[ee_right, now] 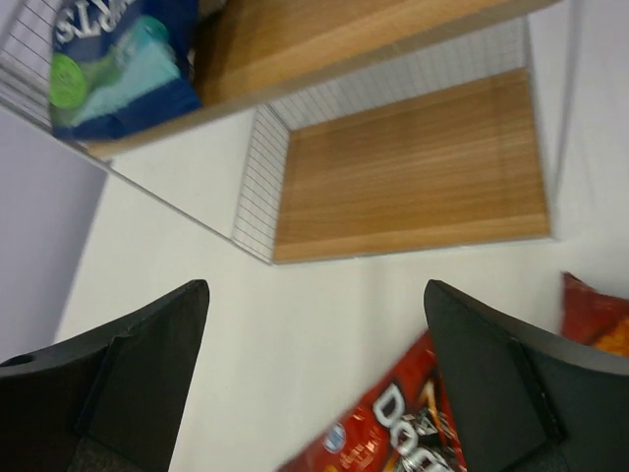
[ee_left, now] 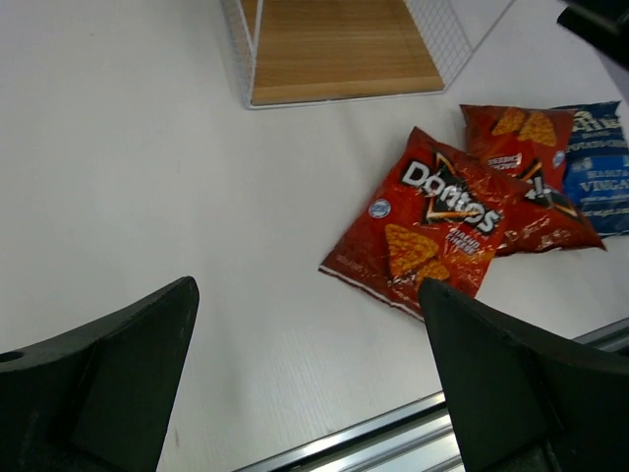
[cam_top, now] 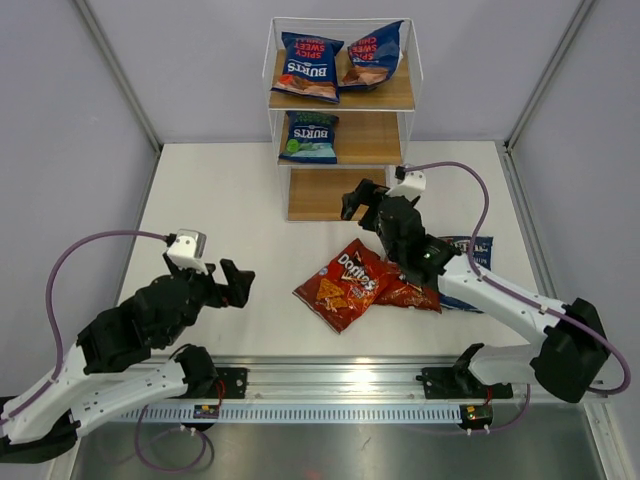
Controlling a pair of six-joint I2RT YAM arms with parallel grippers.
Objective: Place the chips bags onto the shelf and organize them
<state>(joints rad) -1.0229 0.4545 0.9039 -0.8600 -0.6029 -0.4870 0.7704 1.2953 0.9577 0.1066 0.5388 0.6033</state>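
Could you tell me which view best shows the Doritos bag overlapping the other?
The left wrist view: the Doritos bag lies nearly whole and large, logo readable. The top view shows the bag smaller; the right wrist view catches only a cropped piece of the bag.

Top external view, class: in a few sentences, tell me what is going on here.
Two robot arms are stocking a shelf with chips bags. Three Burts bags already lie on it, two on the top board and one on the middle. Two Doritos bags and a Sea Salt & Vinegar bag lie on the table. The right gripper, open and holding nothing, hovers by the bottom board; the left gripper, also open, hangs left of the Doritos.
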